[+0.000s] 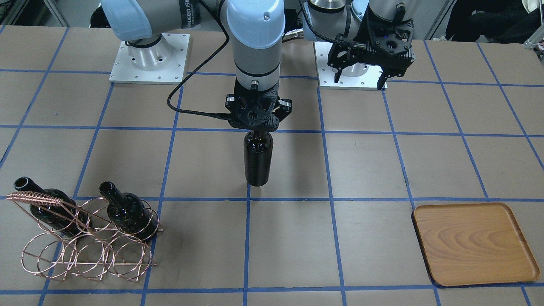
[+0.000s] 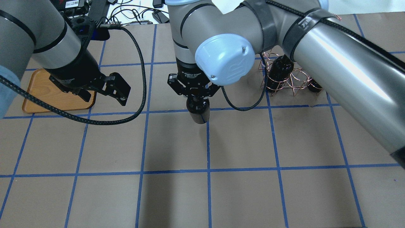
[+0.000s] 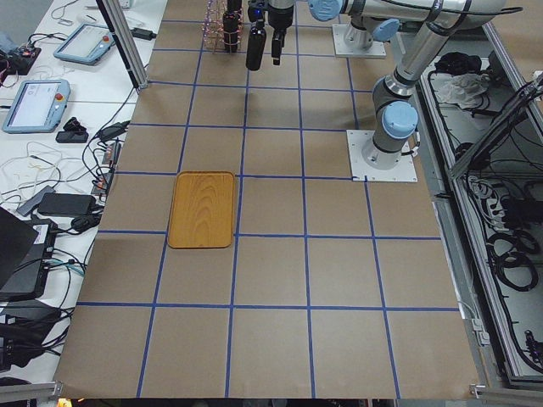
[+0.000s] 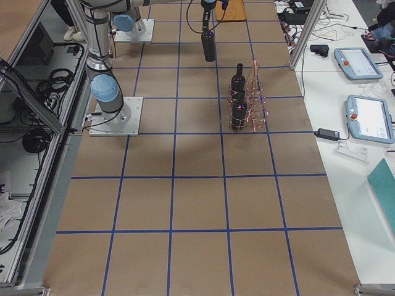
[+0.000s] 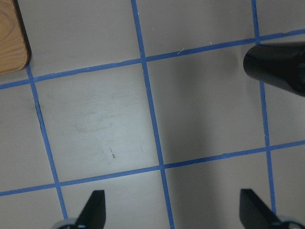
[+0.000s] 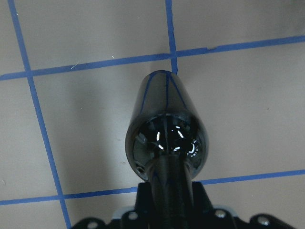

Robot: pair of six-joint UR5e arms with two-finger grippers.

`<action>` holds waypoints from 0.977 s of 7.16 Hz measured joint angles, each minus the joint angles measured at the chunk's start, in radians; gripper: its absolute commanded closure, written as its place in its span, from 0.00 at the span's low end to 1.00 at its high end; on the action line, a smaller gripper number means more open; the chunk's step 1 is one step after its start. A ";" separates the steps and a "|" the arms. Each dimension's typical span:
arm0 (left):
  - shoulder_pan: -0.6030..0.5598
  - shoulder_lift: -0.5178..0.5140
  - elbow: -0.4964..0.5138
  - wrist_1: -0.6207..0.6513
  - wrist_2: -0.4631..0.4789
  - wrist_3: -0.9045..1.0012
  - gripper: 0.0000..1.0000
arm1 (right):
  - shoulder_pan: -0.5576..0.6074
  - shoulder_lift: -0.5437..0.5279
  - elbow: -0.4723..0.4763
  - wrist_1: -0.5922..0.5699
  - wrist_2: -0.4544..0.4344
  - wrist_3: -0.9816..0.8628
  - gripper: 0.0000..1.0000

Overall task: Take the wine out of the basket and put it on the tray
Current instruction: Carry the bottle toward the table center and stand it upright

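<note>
In the front view the wine (image 1: pixel 257 163) is held upright at frame centre, neck clamped in the right gripper (image 1: pixel 256 127); bare table (image 1: pixel 374 170) lies between it and the tray (image 1: pixel 471 244), lower right; the basket (image 1: pixel 85 246), lower left, holds two other bottles (image 1: pixel 127 210); the left wrist view shows the left gripper (image 5: pixel 171 200) spread wide, holding nothing.

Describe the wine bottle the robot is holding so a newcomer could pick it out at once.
Start at the blue-gridded table, near its middle. There the right gripper clamps the neck of one upright black wine bottle. Unlike the other two bottles, it is outside the copper basket.
</note>
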 measured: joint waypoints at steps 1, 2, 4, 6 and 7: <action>0.001 0.001 0.000 0.000 0.010 0.003 0.00 | 0.015 0.001 0.019 -0.004 0.012 0.028 1.00; 0.003 0.003 0.002 -0.001 0.019 0.006 0.00 | 0.026 -0.001 0.034 -0.004 0.029 0.044 1.00; 0.015 0.005 0.006 -0.005 0.032 0.008 0.00 | 0.042 -0.005 0.066 -0.004 0.057 0.054 1.00; 0.020 0.007 0.005 -0.008 0.037 0.009 0.00 | 0.053 -0.006 0.082 -0.005 0.062 0.055 0.23; 0.022 0.008 0.004 -0.008 0.038 0.008 0.00 | 0.054 -0.009 0.082 -0.005 0.061 0.055 0.00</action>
